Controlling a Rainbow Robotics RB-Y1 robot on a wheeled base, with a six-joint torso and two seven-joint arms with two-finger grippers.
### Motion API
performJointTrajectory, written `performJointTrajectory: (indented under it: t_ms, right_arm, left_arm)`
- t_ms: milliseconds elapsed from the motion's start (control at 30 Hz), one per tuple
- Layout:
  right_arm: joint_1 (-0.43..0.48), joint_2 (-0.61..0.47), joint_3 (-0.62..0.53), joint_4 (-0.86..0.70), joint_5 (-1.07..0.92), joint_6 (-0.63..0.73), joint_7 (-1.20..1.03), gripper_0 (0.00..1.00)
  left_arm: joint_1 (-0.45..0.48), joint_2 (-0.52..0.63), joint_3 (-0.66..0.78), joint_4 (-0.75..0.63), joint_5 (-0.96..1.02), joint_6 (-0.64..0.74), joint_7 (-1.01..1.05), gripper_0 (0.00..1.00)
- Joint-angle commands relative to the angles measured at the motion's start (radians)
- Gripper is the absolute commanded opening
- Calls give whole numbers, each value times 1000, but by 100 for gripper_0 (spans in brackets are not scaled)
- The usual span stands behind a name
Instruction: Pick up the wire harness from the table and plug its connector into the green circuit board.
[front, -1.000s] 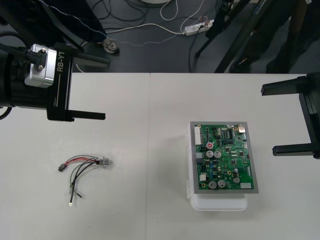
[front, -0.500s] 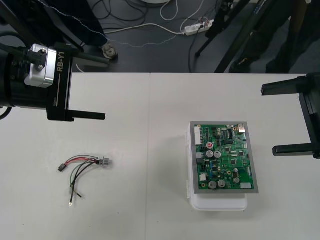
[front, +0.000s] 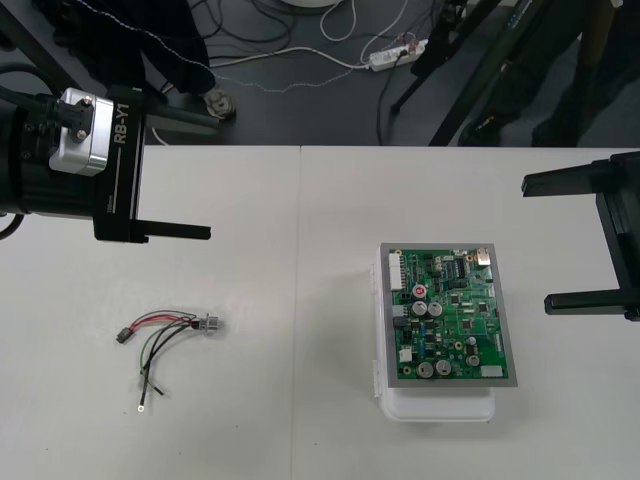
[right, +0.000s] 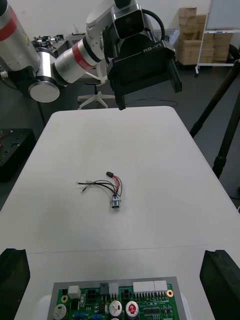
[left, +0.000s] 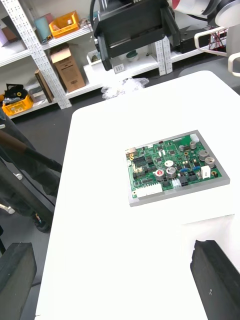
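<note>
The right gripper (front: 575, 240), partly cut off, and the left gripper (front: 178, 176) spread wide. The harness (front: 165, 335) lies far from the board (front: 450, 315).

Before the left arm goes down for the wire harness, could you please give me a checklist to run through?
1. The wire harness lies free on the table, nothing on it: ok.
2. The left claw is open, beyond the harness, not touching it: ok.
3. The right claw is open, beside the circuit board, apart from it: ok.
4. The circuit board sits on its white base: ok.
5. The plug is in the board: not ok; it lies on the table with the harness.
6. Which board connector takes the plug: cannot tell.
</note>
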Motion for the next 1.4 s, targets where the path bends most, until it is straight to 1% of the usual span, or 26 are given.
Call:
performJointTrajectory:
  t_ms: [33, 300, 433, 567, 767, 1000, 1033, 1133, 1400]
  right_arm:
    - [13, 3, 9, 1, -13, 1, -5, 100]
    - [20, 4, 4, 5, -30, 1, -3, 100]
    - [37, 7, 3, 50, -83, 1, 5, 100]
    - [66, 7, -11, 67, -112, 1, 18, 100]
    - [147, 7, -50, 67, -157, 1, 49, 100]
    - [185, 7, -77, 67, -188, 1, 81, 100]
    - [198, 11, -83, 67, -191, 1, 86, 100]
    - [219, 11, -94, 68, -208, 1, 101, 100]
    - [214, 32, -97, 96, -267, 1, 140, 100]
  left_arm:
    - [-27, -12, 30, -5, 14, -26, 1, 91]
    - [-27, -12, 30, -5, 14, -26, 1, 91]
    - [-27, -12, 30, -5, 14, -26, 1, 91]
    - [-27, -12, 30, -5, 14, -26, 1, 91]
    - [-27, -12, 30, -5, 14, -26, 1, 91]
    - [-27, -12, 30, -5, 14, -26, 1, 91]
    - [30, -38, 10, 18, 8, -26, 0, 91]
    - [28, -37, 13, 15, 17, -26, 0, 91]
    - [28, -20, 12, 15, 3, -26, -19, 91]
